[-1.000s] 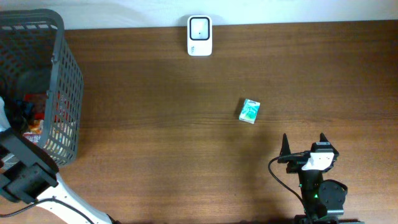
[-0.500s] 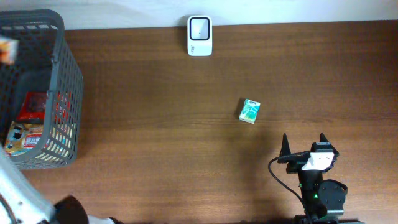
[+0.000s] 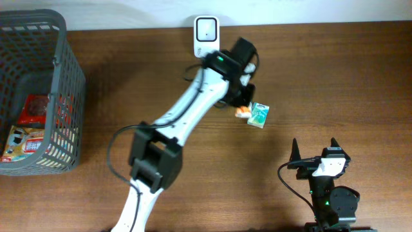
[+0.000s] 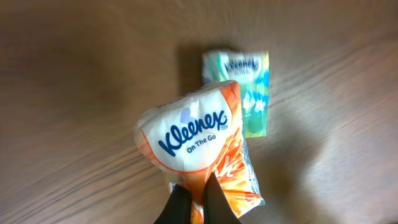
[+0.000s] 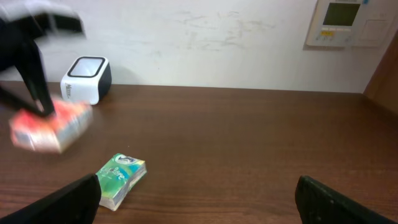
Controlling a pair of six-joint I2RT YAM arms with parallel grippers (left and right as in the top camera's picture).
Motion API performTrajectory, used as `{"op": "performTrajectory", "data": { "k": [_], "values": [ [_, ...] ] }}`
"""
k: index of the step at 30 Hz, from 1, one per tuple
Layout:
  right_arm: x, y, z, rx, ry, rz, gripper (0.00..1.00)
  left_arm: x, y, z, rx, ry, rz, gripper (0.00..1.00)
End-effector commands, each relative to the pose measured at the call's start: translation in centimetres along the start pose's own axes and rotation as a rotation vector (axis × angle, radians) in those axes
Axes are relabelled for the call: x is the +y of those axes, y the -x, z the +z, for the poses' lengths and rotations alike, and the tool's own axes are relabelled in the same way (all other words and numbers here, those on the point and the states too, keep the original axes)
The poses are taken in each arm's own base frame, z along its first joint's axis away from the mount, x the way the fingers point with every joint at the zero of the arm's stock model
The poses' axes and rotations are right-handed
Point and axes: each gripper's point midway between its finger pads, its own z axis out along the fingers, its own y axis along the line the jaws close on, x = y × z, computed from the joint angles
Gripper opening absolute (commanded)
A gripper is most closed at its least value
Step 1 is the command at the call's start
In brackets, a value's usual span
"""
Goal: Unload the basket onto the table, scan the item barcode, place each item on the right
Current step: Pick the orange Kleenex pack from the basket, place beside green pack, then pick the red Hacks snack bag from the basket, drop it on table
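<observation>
My left gripper (image 4: 198, 186) is shut on an orange and white Kleenex tissue pack (image 4: 193, 140), pinching its lower edge. It holds the pack (image 3: 241, 113) above the table, just left of a green tissue pack (image 3: 259, 115) that lies flat on the wood. No barcode shows on either pack. The white scanner (image 3: 206, 37) stands at the table's far edge, behind the left arm. The right wrist view has the held pack (image 5: 53, 127) blurred in the air, left of the green pack (image 5: 121, 177). My right gripper (image 3: 315, 145) stands open and empty near the front right.
A grey wire basket (image 3: 67, 77) with several packaged items stands at the far left. The left arm stretches diagonally from the front left to the table's middle. A wall runs behind the scanner (image 5: 87, 78).
The left arm has risen out of the basket and swung right across the table, carrying the orange pack to beside the green pack. The right arm has not moved.
</observation>
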Motion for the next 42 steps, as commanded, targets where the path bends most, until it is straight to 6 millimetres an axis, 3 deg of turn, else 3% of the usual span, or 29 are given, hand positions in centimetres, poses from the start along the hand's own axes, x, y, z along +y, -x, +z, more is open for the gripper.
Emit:
{"op": "performTrajectory", "data": {
  "k": [1, 2, 3, 4, 5, 7, 10, 12, 13, 14, 16, 17, 18, 19, 20, 22, 24, 26, 27, 30, 36, 37, 38, 42],
  "values": [
    [0.1, -0.4, 0.0, 0.006, 0.002, -0.007, 0.99, 0.0, -1.5, 4.1, 0.061, 0.1, 0.082, 0.13],
    [0.1, -0.4, 0.0, 0.006, 0.002, -0.007, 0.99, 0.1, -1.6, 4.5, 0.069, 0.109, 0.085, 0.58],
    [0.1, -0.4, 0.0, 0.006, 0.002, -0.007, 0.99, 0.1, -1.6, 4.5, 0.068, 0.109, 0.085, 0.88],
    [0.1, -0.4, 0.0, 0.006, 0.002, -0.007, 0.99, 0.2, -1.4, 4.4, 0.063, 0.111, 0.088, 0.96],
    [0.1, -0.4, 0.0, 0.006, 0.002, -0.007, 0.99, 0.6, -0.7, 3.8, 0.04, 0.126, 0.09, 0.97],
    [0.1, -0.4, 0.0, 0.006, 0.002, -0.007, 0.99, 1.8, 1.7, 0.2, -0.023, 0.134, 0.055, 0.98],
    [0.1, -0.4, 0.0, 0.006, 0.002, -0.007, 0.99, 5.8, 6.0, -11.2, -0.225, 0.135, -0.045, 0.96],
    [0.1, -0.4, 0.0, 0.006, 0.002, -0.007, 0.99, 9.4, 7.0, -18.2, -0.366, 0.15, -0.115, 0.96],
    [0.1, -0.4, 0.0, 0.006, 0.002, -0.007, 0.99, 13.3, 6.5, -24.1, -0.489, 0.18, -0.19, 0.97],
    [0.1, -0.4, 0.0, 0.006, 0.002, -0.007, 0.99, 16.4, 5.6, -27.0, -0.533, 0.207, -0.268, 0.98],
    [0.1, -0.4, 0.0, 0.006, 0.002, -0.007, 0.99, 23.4, 2.0, -32.8, -0.604, 0.282, -0.441, 0.98],
    [0.1, -0.4, 0.0, 0.006, 0.002, -0.007, 0.99, 26.5, 0.0, -35.1, -0.633, 0.315, -0.531, 0.98],
    [0.1, -0.4, 0.0, 0.006, 0.002, -0.007, 0.99, 31.8, -3.9, -39.3, -0.709, 0.375, -0.691, 0.98],
    [0.1, -0.4, 0.0, 0.006, 0.002, -0.007, 0.99, 35.9, -7.5, -42.0, -0.754, 0.434, -0.816, 0.99],
    [0.1, -0.4, 0.0, 0.006, 0.002, -0.007, 0.99, 37.8, -9.4, -43.0, -0.764, 0.463, -0.871, 0.99],
    [0.1, -0.4, 0.0, 0.006, 0.002, -0.007, 0.99, 42.0, -13.5, -43.4, -0.729, 0.515, -1.002, 0.99],
    [0.1, -0.4, 0.0, 0.006, 0.002, -0.007, 0.99, 44.9, -16.5, -41.2, -0.622, 0.506, -1.109, 0.99],
    [0.1, -0.4, 0.0, 0.006, 0.002, -0.007, 0.99, 48.8, -18.3, -36.0, -0.491, 0.478, -1.258, 0.96],
    [0.1, -0.4, 0.0, 0.006, 0.002, -0.007, 0.99, 49.7, -18.4, -34.5, -0.466, 0.468, -1.271, 0.94],
    [0.1, -0.4, 0.0, 0.006, 0.003, -0.007, 0.99, 52.8, -19.6, -26.0, -0.364, 0.412, -1.415, 0.88],
    [0.1, -0.4, 0.0, 0.006, 0.002, -0.007, 0.99, 53.8, -18.8, -18.7, -0.319, 0.413, -1.37, 0.87],
    [0.1, -0.4, 0.0, 0.006, 0.002, -0.007, 0.99, 53.7, -19.0, -17.7, -0.3, 0.428, -1.364, 0.84],
    [0.1, -0.4, 0.0, 0.006, 0.002, -0.007, 0.99, 53.9, -20.0, -16.8, -0.26, 0.502, -1.362, 0.75],
    [0.1, -0.4, 0.0, 0.006, 0.002, -0.007, 0.99, 53.9, -21.8, -15.6, -0.199, 0.564, -1.37, 0.77]
  ]
}}
